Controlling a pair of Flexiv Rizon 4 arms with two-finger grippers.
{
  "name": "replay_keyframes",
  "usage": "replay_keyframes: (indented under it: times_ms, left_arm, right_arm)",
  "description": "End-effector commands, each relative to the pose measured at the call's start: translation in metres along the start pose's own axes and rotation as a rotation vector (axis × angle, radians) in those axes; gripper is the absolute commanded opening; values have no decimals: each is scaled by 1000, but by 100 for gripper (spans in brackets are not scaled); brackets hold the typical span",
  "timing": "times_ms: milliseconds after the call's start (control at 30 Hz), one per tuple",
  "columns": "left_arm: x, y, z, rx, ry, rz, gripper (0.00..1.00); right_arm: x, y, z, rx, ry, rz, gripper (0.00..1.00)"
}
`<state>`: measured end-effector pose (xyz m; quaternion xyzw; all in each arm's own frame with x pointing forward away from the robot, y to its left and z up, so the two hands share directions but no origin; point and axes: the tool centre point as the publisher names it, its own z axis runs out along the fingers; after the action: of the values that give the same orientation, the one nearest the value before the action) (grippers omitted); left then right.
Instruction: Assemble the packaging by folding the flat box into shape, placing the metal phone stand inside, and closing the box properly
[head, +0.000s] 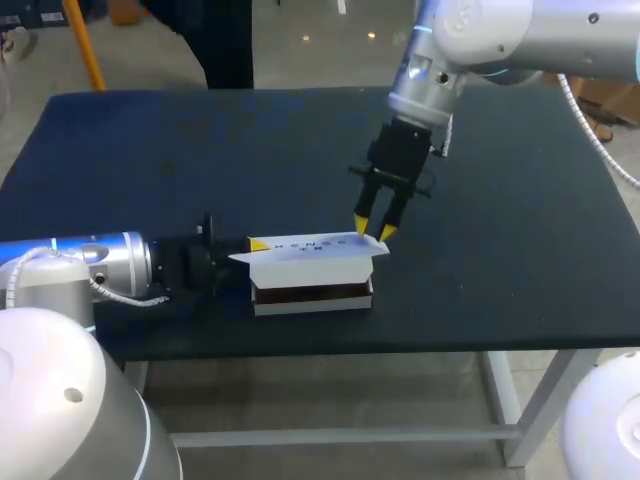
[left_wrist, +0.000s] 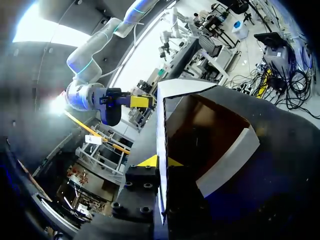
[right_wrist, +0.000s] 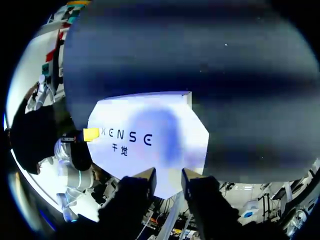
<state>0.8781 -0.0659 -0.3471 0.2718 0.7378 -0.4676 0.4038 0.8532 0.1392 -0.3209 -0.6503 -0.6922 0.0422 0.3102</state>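
The white box lies near the table's front edge, its brown inside showing under a raised white lid flap. My left gripper lies level at the box's left end. In the left wrist view its yellow tips are shut on the thin white wall. My right gripper points down from above onto the lid's right edge. In the right wrist view its fingers stand apart over the printed lid, whose broad face shows.
The dark table has free room behind and to the right of the box. Its front edge runs just below the box. My left arm lies low along the table's left front.
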Motion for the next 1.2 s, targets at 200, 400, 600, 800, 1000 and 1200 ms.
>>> replay_keyframes:
  times_ms: [200,400,600,800,1000,1200]
  left_arm:
    - [7,2,2,20,-2,19,0]
    - [8,2,2,22,-6,28,5]
    - [9,3,1,20,-14,29,10]
    - [9,3,-1,19,-30,29,11]
    - [8,0,-4,17,-50,45,22]
    - [7,-3,-8,15,-69,58,27]
  right_arm:
    - [-1,2,6,-2,-4,-25,40]
    - [-2,0,9,-5,-8,-33,41]
    - [-6,-2,13,-16,-9,-40,41]
    - [-7,-4,15,-35,-15,-37,41]
    - [-7,-4,16,-39,-13,-37,41]
    - [-6,-3,17,-41,-14,-35,41]
